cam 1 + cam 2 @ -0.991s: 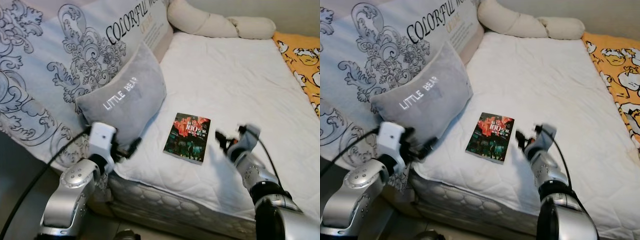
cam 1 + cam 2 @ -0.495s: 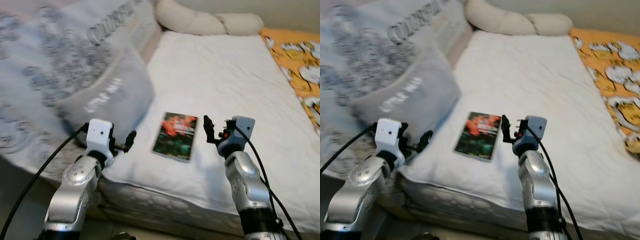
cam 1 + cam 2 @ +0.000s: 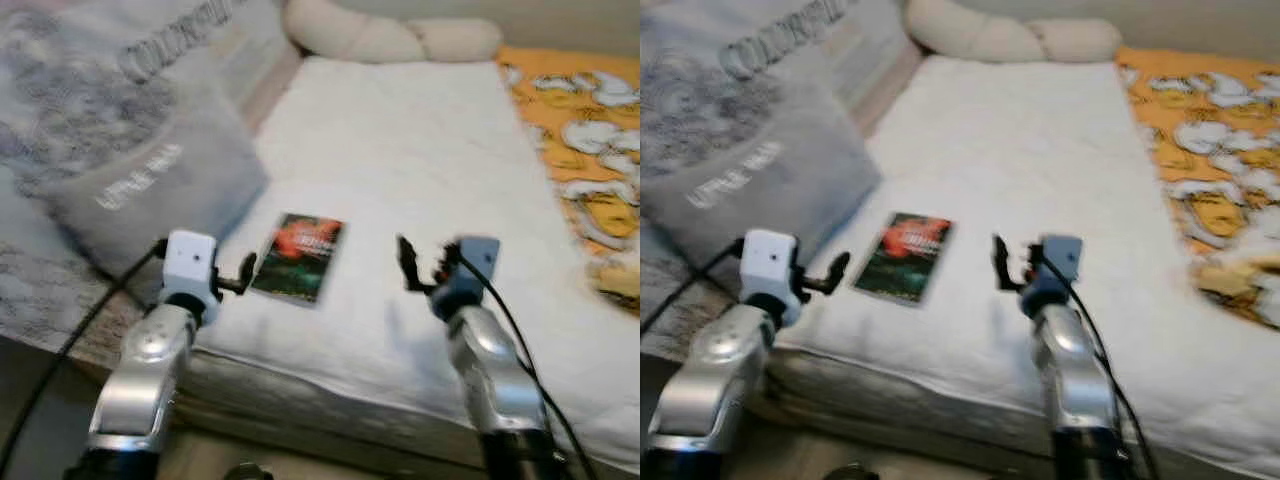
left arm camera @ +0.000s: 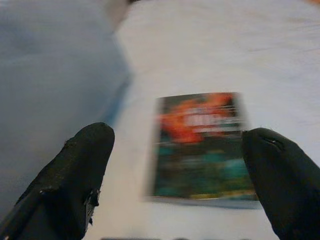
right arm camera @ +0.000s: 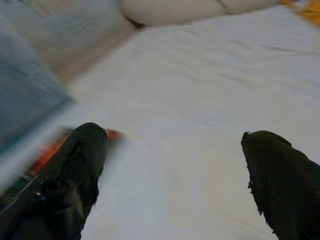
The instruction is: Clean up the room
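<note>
A book (image 3: 297, 257) with a dark red and green cover lies flat on the white mattress (image 3: 400, 140), near its front edge. My left gripper (image 3: 243, 272) is open, well above the mattress just left of the book's near corner. In the left wrist view the book (image 4: 200, 145) lies ahead, between the spread fingers (image 4: 85, 165). My right gripper (image 3: 422, 264) is open too, raised over bare mattress to the right of the book and apart from it. In the right wrist view its fingers (image 5: 80, 160) frame white mattress, and a strip of the book (image 5: 45, 160) shows beside one finger.
A grey "LITTLE BEAR" cushion (image 3: 150, 185) leans against a patterned quilt (image 3: 70, 90) left of the book. A cream bolster (image 3: 380, 38) lies at the head of the bed. An orange printed blanket (image 3: 580, 140) covers the right side. The mattress front edge drops to the floor.
The view has swung to the right and is blurred. Both arms have moved: the left gripper nearer the book's corner, the right gripper higher beside the book.
</note>
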